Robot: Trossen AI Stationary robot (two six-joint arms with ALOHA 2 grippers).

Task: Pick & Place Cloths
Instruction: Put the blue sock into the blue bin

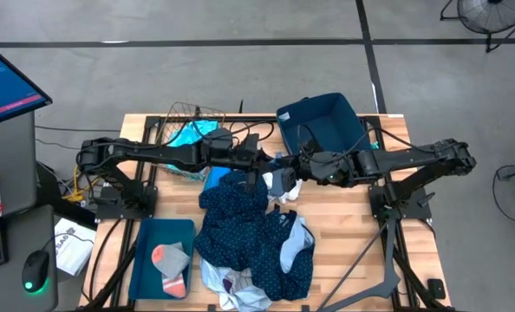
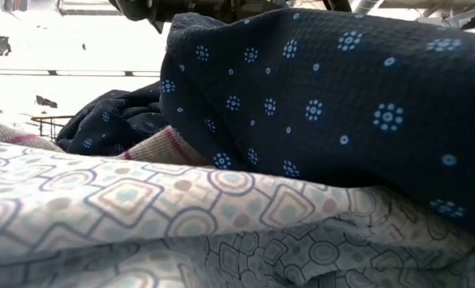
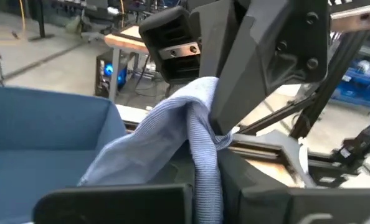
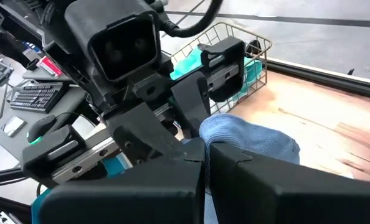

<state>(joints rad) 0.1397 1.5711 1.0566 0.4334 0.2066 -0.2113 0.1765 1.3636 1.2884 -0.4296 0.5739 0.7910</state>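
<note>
A pale blue-grey cloth point(image 1: 280, 182) hangs between my two grippers above the table's middle, just left of the navy fabric bin point(image 1: 327, 121). My left gripper point(image 1: 266, 165) reaches in from the left and my right gripper point(image 1: 292, 169) from the right. Their fingertips almost meet, and both are shut on this cloth. Below them a navy cloth with white dots point(image 1: 240, 217) lies heaped on white and bright blue cloths point(image 1: 296, 247). Up close in the low view, the navy cloth point(image 2: 325, 104) rests on a pale patterned cloth point(image 2: 141, 216). My left gripper pinches a bunched fold of the pale blue-grey cloth point(image 3: 203, 168) between its two fingers, coming level from the table's left. The cloth is lifted and drapes slack away from the fingers. My right gripper pinches the same cloth at a gathered part point(image 4: 225, 134) between its shut fingertips, coming at a downward slant from the table's right. In the left wrist view one of its fingers point(image 3: 247, 81) lies on the cloth's top fold point(image 3: 200, 93). The cloth is slack.
A wire basket point(image 1: 195, 121) with a turquoise cloth point(image 1: 188, 137) stands at the far left. A teal tray point(image 1: 149, 260) at the near left holds coral and grey socks point(image 1: 172, 260). The cloth heap fills the table's near middle.
</note>
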